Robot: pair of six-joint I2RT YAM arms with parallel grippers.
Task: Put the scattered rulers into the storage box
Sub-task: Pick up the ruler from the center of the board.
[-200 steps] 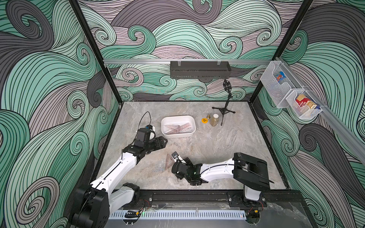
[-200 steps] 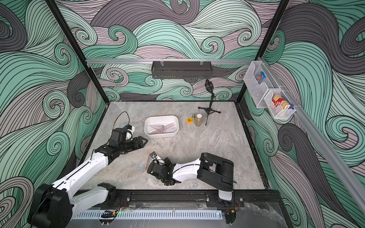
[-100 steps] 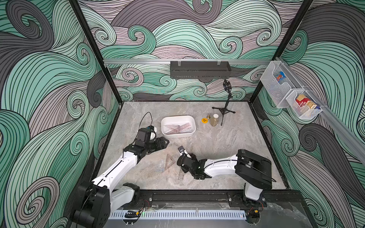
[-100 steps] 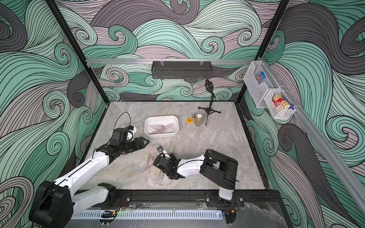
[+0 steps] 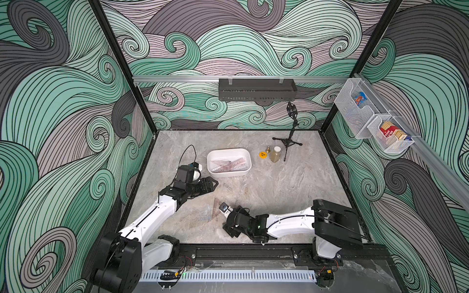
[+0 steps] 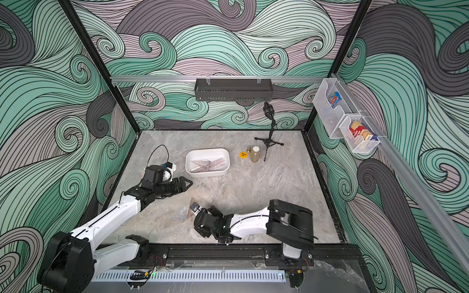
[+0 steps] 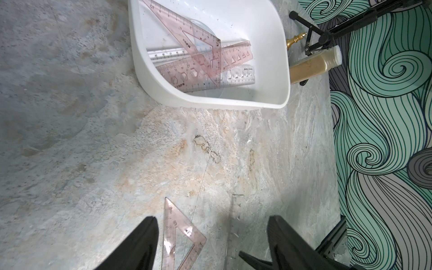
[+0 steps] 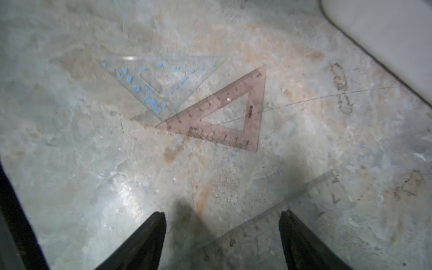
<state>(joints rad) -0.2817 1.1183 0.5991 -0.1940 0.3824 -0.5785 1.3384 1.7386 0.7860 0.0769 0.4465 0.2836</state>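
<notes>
Right wrist view: three rulers remain loose on the desk (image 8: 70,163). A pinkish triangle (image 8: 219,136) lies corner to corner with a clear triangle with blue markings (image 8: 149,77), and a clear straight ruler (image 8: 268,219) lies flat, running partly under the gap of the right pincer (image 8: 221,212). That pincer hangs low with its jaws wide apart and nothing between them. In the past second the right arm has reached a little toward the storage box (image 5: 228,174) and drawn back over the loose pieces. None of the three appears to have moved in that time. The box sits further back on the desk, well apart from them. It already holds several stowed rulers (image 7: 203,67), among them a pinkish triangle and stencil strips, and that pile looks unchanged. The left pincer (image 5: 214,183) hovers just in front of the box, its jaws also apart and empty, and it has barely stirred. The right arm's move seems to have gained nothing, leaving the pick-up of the last three still to come. The straight ruler looks the likeliest next target, though thin plastic lying flat may be hard to get under. Beyond the box stand a small bottle (image 5: 276,154) and a black tripod stand (image 5: 288,144), clear of the work.
</notes>
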